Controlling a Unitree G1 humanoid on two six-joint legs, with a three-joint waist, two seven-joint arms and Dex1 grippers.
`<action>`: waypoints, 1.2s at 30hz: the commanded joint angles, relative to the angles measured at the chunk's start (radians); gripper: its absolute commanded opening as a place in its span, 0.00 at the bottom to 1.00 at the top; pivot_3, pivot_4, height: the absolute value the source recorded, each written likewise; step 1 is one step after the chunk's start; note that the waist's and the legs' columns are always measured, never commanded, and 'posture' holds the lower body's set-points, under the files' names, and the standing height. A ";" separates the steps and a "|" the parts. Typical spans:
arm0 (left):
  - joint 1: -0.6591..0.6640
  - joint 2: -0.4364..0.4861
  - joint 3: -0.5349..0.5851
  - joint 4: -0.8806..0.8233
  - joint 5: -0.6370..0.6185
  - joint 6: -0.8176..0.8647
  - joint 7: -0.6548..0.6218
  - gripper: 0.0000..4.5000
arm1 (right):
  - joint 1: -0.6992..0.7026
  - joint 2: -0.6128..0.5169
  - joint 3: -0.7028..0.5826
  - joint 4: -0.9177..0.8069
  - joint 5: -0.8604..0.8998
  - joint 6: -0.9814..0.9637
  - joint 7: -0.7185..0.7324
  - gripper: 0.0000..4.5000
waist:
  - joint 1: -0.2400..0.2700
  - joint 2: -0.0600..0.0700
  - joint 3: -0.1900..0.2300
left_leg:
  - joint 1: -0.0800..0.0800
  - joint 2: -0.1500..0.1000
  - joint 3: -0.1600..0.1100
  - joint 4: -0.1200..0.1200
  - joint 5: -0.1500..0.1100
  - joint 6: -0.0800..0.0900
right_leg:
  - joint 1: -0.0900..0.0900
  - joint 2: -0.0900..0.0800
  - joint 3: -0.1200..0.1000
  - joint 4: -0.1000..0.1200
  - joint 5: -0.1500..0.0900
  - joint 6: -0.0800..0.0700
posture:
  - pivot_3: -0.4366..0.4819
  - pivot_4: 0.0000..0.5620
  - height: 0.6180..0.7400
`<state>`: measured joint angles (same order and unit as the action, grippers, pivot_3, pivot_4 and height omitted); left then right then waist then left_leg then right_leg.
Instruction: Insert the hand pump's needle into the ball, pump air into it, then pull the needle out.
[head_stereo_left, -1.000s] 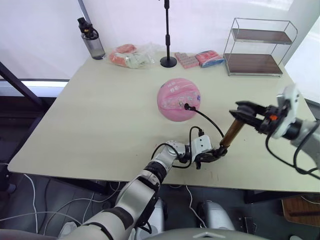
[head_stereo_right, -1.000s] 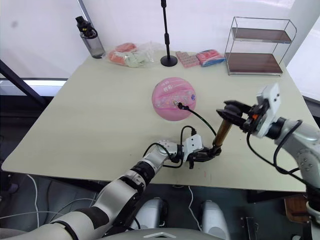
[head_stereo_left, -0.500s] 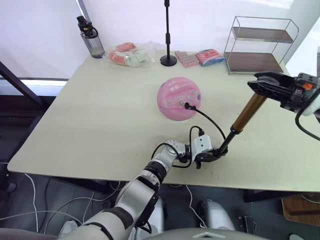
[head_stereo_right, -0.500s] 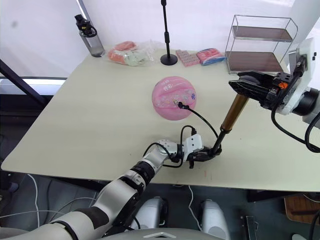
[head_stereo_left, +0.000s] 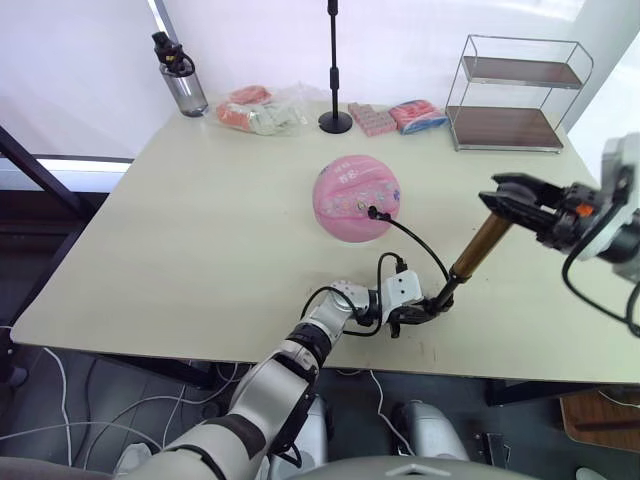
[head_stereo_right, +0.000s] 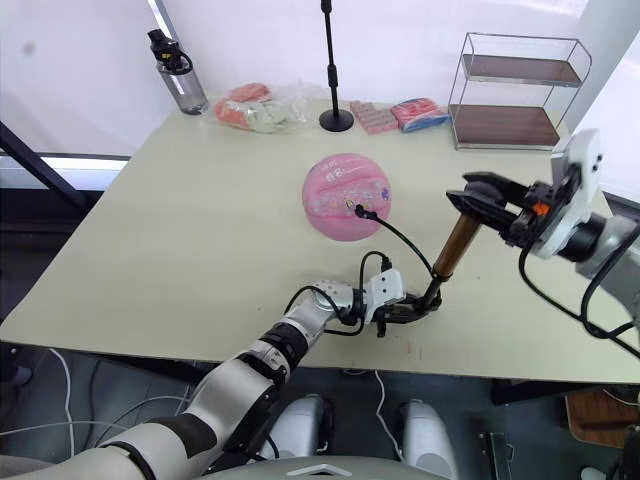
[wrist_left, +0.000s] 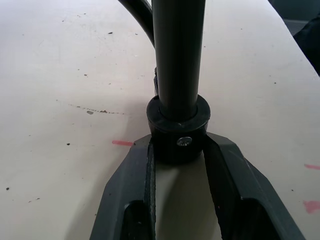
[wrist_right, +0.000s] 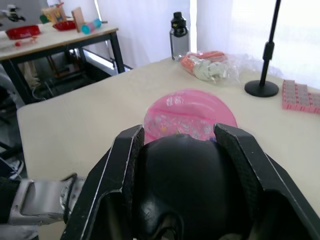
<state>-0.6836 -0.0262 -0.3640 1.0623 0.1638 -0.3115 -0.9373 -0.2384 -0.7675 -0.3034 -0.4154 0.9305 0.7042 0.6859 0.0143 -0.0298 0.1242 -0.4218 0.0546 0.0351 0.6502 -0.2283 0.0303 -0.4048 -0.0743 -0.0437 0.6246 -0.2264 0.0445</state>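
Left hand (wrist_left: 177, 150) clamps the pump (head_stereo_left: 480, 246) base on the table (head_stereo_left: 200, 240); right hand (head_stereo_left: 505, 192) grips its handle; needle (head_stereo_left: 373, 211) in ball (head_stereo_left: 350, 195).

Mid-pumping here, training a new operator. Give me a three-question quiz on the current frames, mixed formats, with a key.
1. True or false: the needle is seated in the ball.
2. Which gripper clamps the base of the hand pump?
A. left gripper
B. right gripper
C. neither
3. Fill in: the black stand rises between the plastic bag and the pink ____.

Key: 1 true; 2 A; 3 packets.
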 joint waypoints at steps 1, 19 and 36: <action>0.064 0.025 -0.055 0.104 0.072 0.066 -0.016 0.23 | 0.090 0.054 0.117 0.046 -0.136 -0.085 0.031 0.40 | 0.000 0.000 0.000 | 0.002 0.001 0.000 0.000 0.000 0.000 | 0.000 0.001 0.000 0.000 0.000 0.000 | 0.48 0.27 0.93; 0.058 0.023 -0.048 0.111 0.076 0.066 -0.009 0.23 | 0.235 0.258 0.268 0.225 -0.387 -0.342 0.072 0.40 | -0.002 -0.008 -0.017 | 0.010 0.004 -0.003 -0.003 -0.001 -0.001 | 0.006 0.002 -0.001 0.000 -0.002 -0.004 | 0.48 0.27 0.93; 0.059 0.019 -0.049 0.118 0.079 0.059 -0.015 0.23 | -0.110 -0.088 -0.148 -0.042 0.190 0.101 -0.056 0.40 | 0.003 0.007 0.001 | 0.004 -0.001 -0.001 -0.003 0.000 -0.001 | 0.002 -0.004 -0.002 0.000 -0.002 -0.004 | 0.48 0.27 0.93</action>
<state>-0.6895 -0.0383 -0.3626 1.0722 0.1733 -0.3139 -0.9408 -0.2998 -0.8264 -0.3600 -0.4315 1.0481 0.7990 0.6471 0.0178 -0.0233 0.1256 -0.4181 0.0537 0.0338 0.6469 -0.2287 0.0297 -0.4027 -0.0783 -0.0456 0.6245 -0.2287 0.0408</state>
